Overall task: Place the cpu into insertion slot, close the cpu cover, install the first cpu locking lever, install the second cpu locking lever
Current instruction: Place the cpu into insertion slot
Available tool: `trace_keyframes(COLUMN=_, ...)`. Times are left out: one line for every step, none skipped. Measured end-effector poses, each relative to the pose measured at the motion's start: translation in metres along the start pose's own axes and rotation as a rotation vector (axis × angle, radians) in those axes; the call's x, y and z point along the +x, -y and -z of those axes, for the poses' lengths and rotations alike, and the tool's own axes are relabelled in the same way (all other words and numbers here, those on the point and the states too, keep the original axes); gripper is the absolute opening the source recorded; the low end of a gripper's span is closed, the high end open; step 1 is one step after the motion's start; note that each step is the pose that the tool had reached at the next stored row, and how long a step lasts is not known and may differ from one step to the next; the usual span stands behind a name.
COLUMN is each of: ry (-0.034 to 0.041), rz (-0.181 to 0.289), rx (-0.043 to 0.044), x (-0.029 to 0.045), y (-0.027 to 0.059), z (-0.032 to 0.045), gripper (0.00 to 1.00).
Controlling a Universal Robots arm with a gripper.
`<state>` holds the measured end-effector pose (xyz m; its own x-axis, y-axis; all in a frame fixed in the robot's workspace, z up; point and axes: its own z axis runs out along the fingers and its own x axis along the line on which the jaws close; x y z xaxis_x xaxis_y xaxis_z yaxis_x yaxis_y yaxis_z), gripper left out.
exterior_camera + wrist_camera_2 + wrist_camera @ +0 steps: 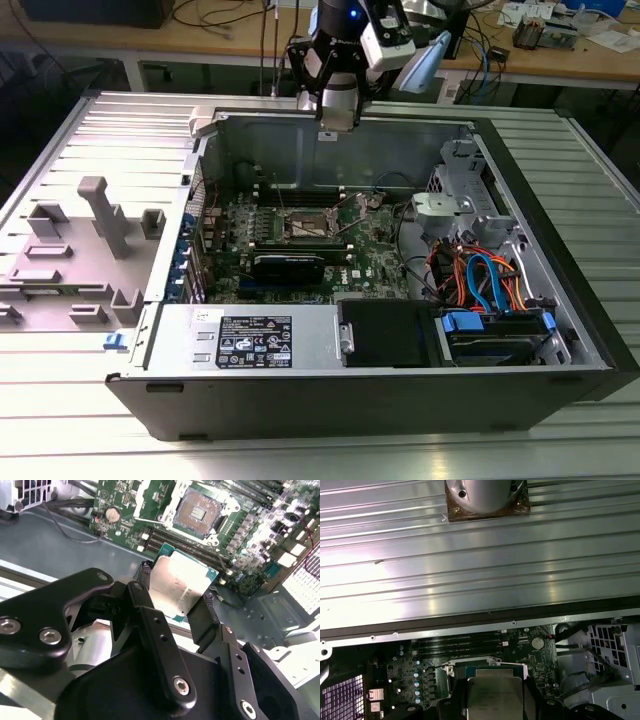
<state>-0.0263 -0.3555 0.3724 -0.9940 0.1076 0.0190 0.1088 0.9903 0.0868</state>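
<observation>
My gripper (338, 122) hangs above the rear wall of the open computer case, shut on the cpu. In the second wrist view the cpu (180, 585), a flat square chip with a dull silver top and green edge, sits clamped between the two black fingers (145, 570) of the gripper (177, 583). The first wrist view also has the cpu (495, 696) in the gripper (495, 702). The insertion slot (200, 512) lies bare on the green motherboard below, dark centre showing, with its cpu cover (148, 497) swung open beside it. That insertion slot (308, 228) is low and forward of the gripper.
Long black memory slots (190, 544) run beside the socket. A black card (288, 265), a power supply (250, 340) and a drive bay with orange and blue cables (480, 280) fill the case. A grey fixture plate (90, 240) lies at the exterior view's left.
</observation>
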Motion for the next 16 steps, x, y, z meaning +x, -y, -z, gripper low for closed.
trace_keyframes(ry=0.0000, rz=0.000, rx=0.0003, x=-0.0002, y=0.0017, z=0.0001, gripper=0.54)
trace_keyframes(ry=0.0001, rz=0.000, rx=0.0007, x=-0.0004, y=0.0029, z=0.0002, gripper=0.54)
trace_keyframes(ry=0.0000, rz=0.000, rx=0.0010, x=-0.0005, y=0.0043, z=0.0003, gripper=0.54)
trace_keyframes(ry=0.0002, rz=0.000, rx=0.0021, x=-0.0006, y=0.0056, z=0.0004, gripper=0.54)
trace_keyframes(ry=0.0003, rz=0.000, rx=0.0029, x=-0.0007, y=0.0063, z=0.0005, gripper=0.54)
trace_keyframes(ry=0.0003, rz=0.000, rx=0.0032, x=-0.0008, y=0.0070, z=0.0005, gripper=0.54)
trace_keyframes(ry=0.0004, rz=0.000, rx=0.0037, x=-0.0009, y=0.0083, z=0.0006, gripper=0.54)
trace_keyframes(ry=0.0004, rz=0.000, rx=0.0037, x=-0.0010, y=0.0092, z=0.0007, gripper=0.54)
trace_keyframes(ry=0.0004, rz=0.000, rx=0.0036, x=-0.0010, y=0.0094, z=0.0007, gripper=0.54)
trace_keyframes(ry=0.0004, rz=0.000, rx=0.0037, x=-0.0010, y=0.0094, z=0.0007, gripper=0.54)
trace_keyframes(ry=0.0004, rz=0.000, rx=0.0037, x=-0.0010, y=0.0094, z=0.0007, gripper=0.54)
trace_keyframes(ry=0.0003, rz=0.000, rx=0.0037, x=-0.0011, y=0.0098, z=0.0007, gripper=0.54)
trace_keyframes(ry=0.0004, rz=0.000, rx=0.0037, x=-0.0011, y=0.0101, z=0.0008, gripper=0.54)
trace_keyframes(ry=0.0004, rz=0.000, rx=0.0038, x=-0.0011, y=0.0101, z=0.0008, gripper=0.54)
trace_keyframes(ry=0.0004, rz=0.000, rx=0.0037, x=-0.0011, y=0.0102, z=0.0008, gripper=0.54)
trace_keyframes(ry=0.0004, rz=0.000, rx=0.0037, x=-0.0011, y=0.0102, z=0.0008, gripper=0.54)
